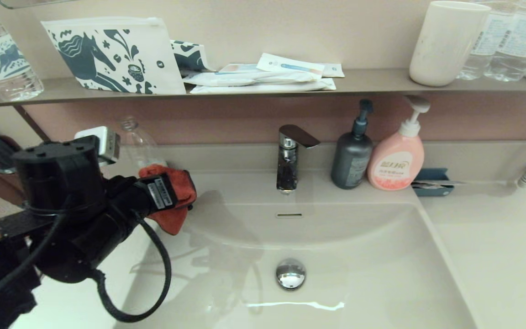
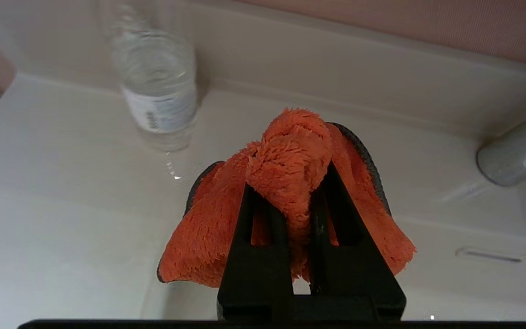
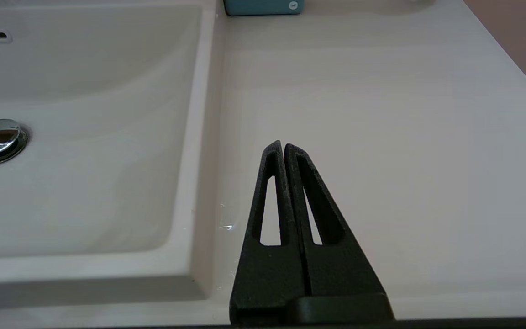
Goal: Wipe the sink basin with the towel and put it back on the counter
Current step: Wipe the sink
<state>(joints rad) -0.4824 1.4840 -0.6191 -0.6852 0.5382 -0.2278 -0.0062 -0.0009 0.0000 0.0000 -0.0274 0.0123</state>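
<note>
Left gripper [image 2: 290, 183] up at the left rear corner of the sink basin [image 1: 381, 274], fingers pinched on the towel [image 2: 286, 164]; the orange-red cloth bunches between them and hangs off both sides, dark grey edging showing, clear of the counter [image 1: 496, 256]. Directly behind the gripper, near the back ledge, stands a clear plastic bottle [image 2: 158, 87], close to the cloth but not touching it as far as the left wrist view shows. Chrome faucet [image 1: 290, 155] at centre back, overflow slot [image 1: 289, 214] just below it, round drain plug [image 1: 290, 273] on the basin floor. Right of the faucet: dark grey pump bottle [image 1: 352, 157] and pink pump bottle [image 1: 397, 157], standing side by side, then a small blue tray [image 1: 432, 183]. Wall shelf [image 1: 372, 82] above carries a printed pouch [image 1: 112, 55], flat sachets [image 1: 263, 75], a white cup [image 1: 445, 41] and water bottles. Right gripper [image 3: 283, 151] parked above the counter on the basin's right side, fingers pressed together, holding nothing.
</note>
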